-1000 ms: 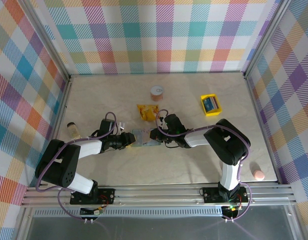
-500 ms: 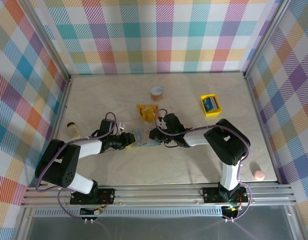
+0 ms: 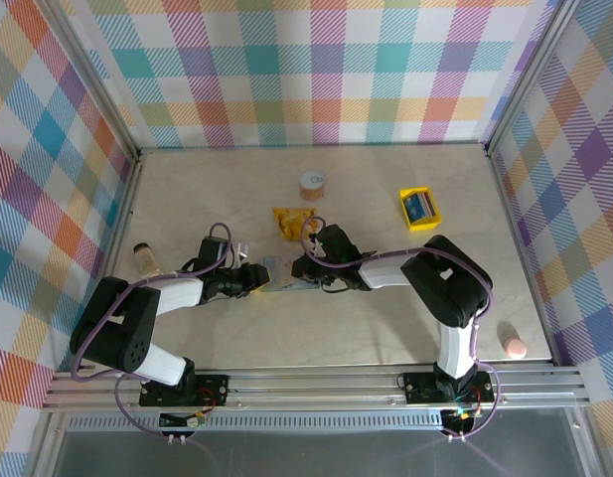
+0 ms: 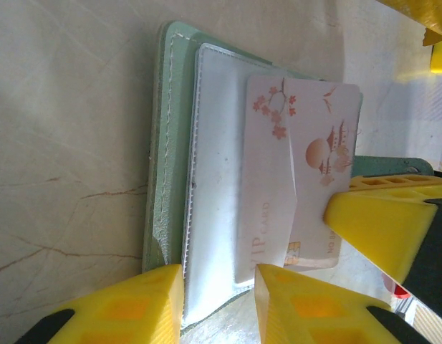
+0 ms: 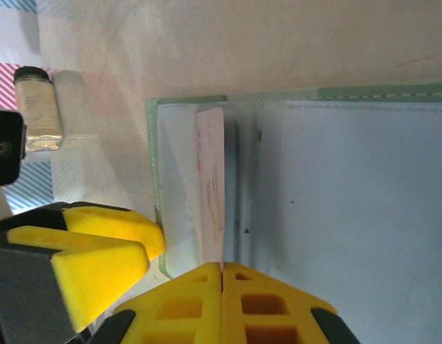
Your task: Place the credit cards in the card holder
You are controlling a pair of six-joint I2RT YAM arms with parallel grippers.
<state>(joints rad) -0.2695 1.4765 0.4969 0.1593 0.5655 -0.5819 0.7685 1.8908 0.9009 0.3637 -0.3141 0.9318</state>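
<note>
The card holder lies open on the table, a sage green wallet with a pale inner sleeve. A pink-and-white credit card with blossom print sits about halfway under the sleeve's pocket. My right gripper is shut on that card's outer edge, its fingertips pressed together. One of its yellow fingers shows at the card's right side. My left gripper stands part open at the wallet's opposite edge, the sleeve's corner between its jaws.
A yellow tray with a blue card in it stands at the back right. An orange-yellow snack packet lies just behind the wallet, a round tin beyond it. A small bottle is at the left, a pink object at the front right.
My right gripper has shifted slightly left, carrying the card a little further over the wallet. The left arm has stayed put.
</note>
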